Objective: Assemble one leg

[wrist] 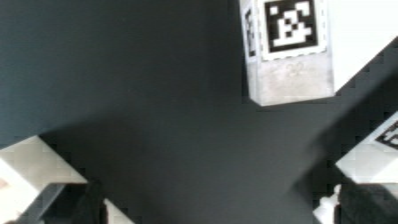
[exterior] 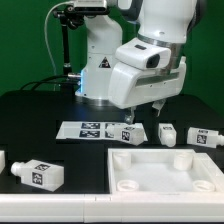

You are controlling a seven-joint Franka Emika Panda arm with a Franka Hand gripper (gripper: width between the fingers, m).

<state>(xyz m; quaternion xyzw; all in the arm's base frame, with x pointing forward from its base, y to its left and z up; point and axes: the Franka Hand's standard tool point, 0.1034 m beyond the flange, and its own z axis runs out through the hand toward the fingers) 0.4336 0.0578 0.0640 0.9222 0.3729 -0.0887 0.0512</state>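
Gripper (wrist: 199, 205) hangs wide open and empty, low over the desk (wrist: 160, 120), probably lining up to grab the nearby leg (wrist: 290, 70).

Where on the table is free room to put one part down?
Bare table lies between the marker board, the panel and the front leg. Crowded: the row of legs under the open gripper.

A robotics lab. A white robot arm (exterior: 150, 60) stands on a black desk (exterior: 40, 112) before a plain green backdrop (exterior: 25, 40). Black-and-white square tags (exterior: 41, 177) are printed on the marker board (exterior: 90, 129) and borne by the small white legs (exterior: 203, 138) beside a white panel (exterior: 125, 160).
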